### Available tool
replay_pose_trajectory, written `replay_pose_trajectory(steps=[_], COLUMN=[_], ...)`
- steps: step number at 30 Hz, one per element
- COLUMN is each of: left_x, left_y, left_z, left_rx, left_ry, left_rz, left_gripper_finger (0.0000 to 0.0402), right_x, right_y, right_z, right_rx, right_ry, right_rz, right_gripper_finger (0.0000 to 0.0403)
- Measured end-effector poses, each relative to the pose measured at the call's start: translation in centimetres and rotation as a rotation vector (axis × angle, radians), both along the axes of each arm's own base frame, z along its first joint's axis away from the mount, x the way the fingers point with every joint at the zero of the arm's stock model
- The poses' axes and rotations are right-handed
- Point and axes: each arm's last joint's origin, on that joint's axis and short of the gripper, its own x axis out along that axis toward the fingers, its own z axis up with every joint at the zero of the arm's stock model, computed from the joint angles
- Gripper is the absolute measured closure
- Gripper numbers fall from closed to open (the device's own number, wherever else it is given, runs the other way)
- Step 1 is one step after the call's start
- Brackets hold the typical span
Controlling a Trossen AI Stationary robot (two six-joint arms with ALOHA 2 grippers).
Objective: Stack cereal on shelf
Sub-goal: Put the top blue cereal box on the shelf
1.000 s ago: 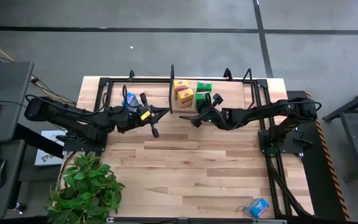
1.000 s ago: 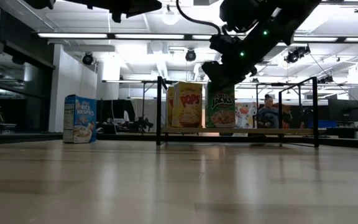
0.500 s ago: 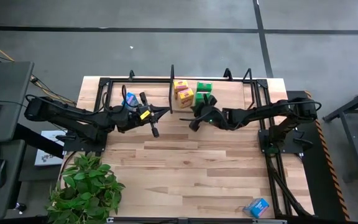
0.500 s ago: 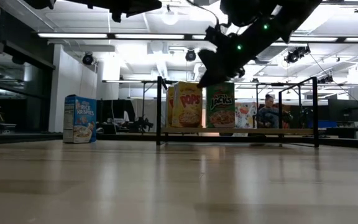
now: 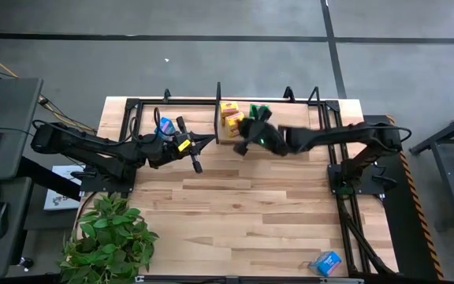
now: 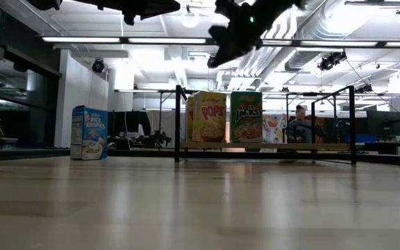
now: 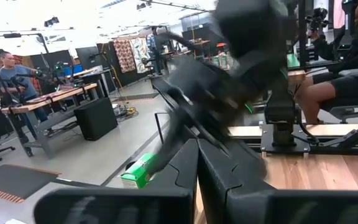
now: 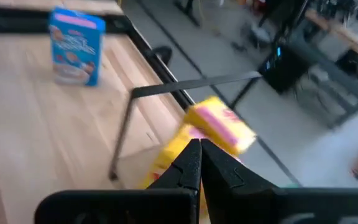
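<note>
On the shelf [image 6: 290, 146] stand a yellow box [image 6: 209, 117] and a green box [image 6: 246, 117], upright on the board. They also show in the high view as yellow boxes [image 5: 228, 109] and a green box [image 5: 259, 110]. A blue box [image 6: 89, 132] stands on the table left of the shelf and shows in the high view [image 5: 164, 125]. My right gripper [image 5: 240, 147] is shut and empty, high above the yellow box; it also shows in the low view [image 6: 219, 54]. My left gripper [image 5: 196, 164] is shut and empty, raised near the shelf's left post.
A second blue box [image 5: 326, 263] lies near the table's front right corner. A potted plant [image 5: 113, 237] stands at the front left. The shelf's black frame posts [image 6: 178, 123] rise beside the boxes. People sit in the room beyond the table [image 6: 299, 125].
My right gripper has gone up from the top of the green box and toward the table's left, and now stands high above the yellow box. The green box stays upright on the shelf. My left arm has kept still.
</note>
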Motion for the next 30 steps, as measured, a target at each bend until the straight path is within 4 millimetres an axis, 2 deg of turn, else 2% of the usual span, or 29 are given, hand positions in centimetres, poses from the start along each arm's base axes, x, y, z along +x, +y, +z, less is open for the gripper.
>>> replay_pose_trajectory(steps=[4,8,12,15,22,26,30], left_x=[0.0,0.0,0.0,0.0,0.0,0.0,0.0], left_y=[0.0,0.0,0.0,0.0,0.0,0.0,0.0], left_z=[0.0,0.0,0.0,0.2,0.2,0.2,0.2], left_rx=[0.0,0.0,0.0,-0.001,-0.002,-0.002,-0.002], left_ry=[0.0,0.0,-0.003,-0.016,-0.025,-0.024,-0.023], left_rz=[0.0,0.0,0.0,0.001,0.001,0.001,0.001], left_gripper_finger=[0.0401,0.0401,0.0401,0.0401,0.0401,0.0401,0.0401], right_x=[-1.0,-2.1,-2.7,-2.3,0.0,0.5,0.4], right_y=[-2.9,-5.3,-6.9,-7.5,-8.5,-8.8,-8.9], right_z=[3.5,4.9,4.0,3.1,0.2,1.6,1.8], right_rx=[0.137,0.258,0.357,0.379,0.344,0.282,0.272], right_ry=[0.089,0.111,0.118,0.142,0.228,0.172,0.185], right_rz=[-0.055,-0.066,-0.015,-0.012,-0.033,-0.07,-0.099], right_gripper_finger=[0.0403,0.0403,0.0403,0.0403,0.0403,0.0403,0.0403])
